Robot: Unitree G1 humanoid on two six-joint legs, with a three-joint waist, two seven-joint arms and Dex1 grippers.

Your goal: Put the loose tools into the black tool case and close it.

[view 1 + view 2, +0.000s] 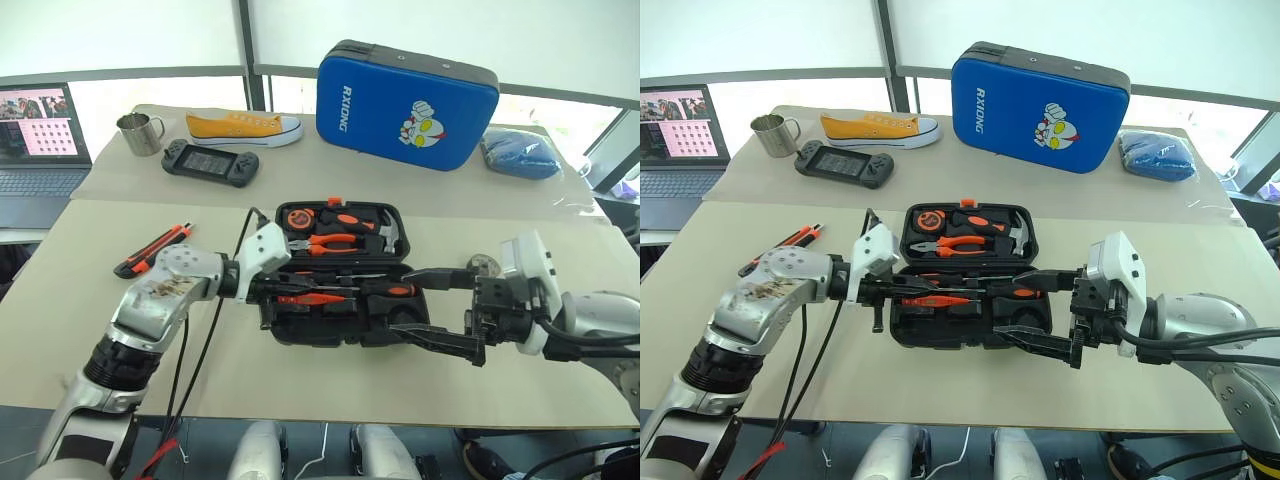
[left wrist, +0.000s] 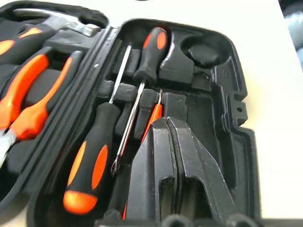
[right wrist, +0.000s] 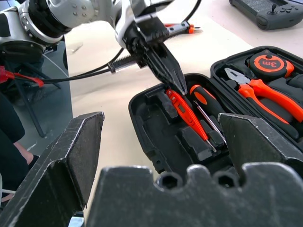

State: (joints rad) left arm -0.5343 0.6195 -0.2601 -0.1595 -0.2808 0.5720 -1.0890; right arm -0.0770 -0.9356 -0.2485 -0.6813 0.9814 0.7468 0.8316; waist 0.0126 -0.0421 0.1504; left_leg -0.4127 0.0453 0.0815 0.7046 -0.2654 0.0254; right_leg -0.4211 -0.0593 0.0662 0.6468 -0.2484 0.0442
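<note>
Beige counter point(image 1: 420, 390), black tool case point(image 1: 455, 300) lying open at centre; screwdrivers going into the near half.
Left pincer point(image 3: 176, 86) clenched, tips over the slim all-orange screwdriver point(image 3: 185, 112), which lies in its slot beside two black-and-orange-handled screwdrivers point(image 2: 90, 158); whether it grips the shaft, cannot tell. Right pincer point(image 1: 415, 305) spread wide, empty, at the case's right end. Orange-and-black utility knife point(image 1: 152, 250) loose on the counter, left of the case, well apart. Judgement: slotting step about done; next calls for the left arm to fetch the knife, then lid shut.
</note>
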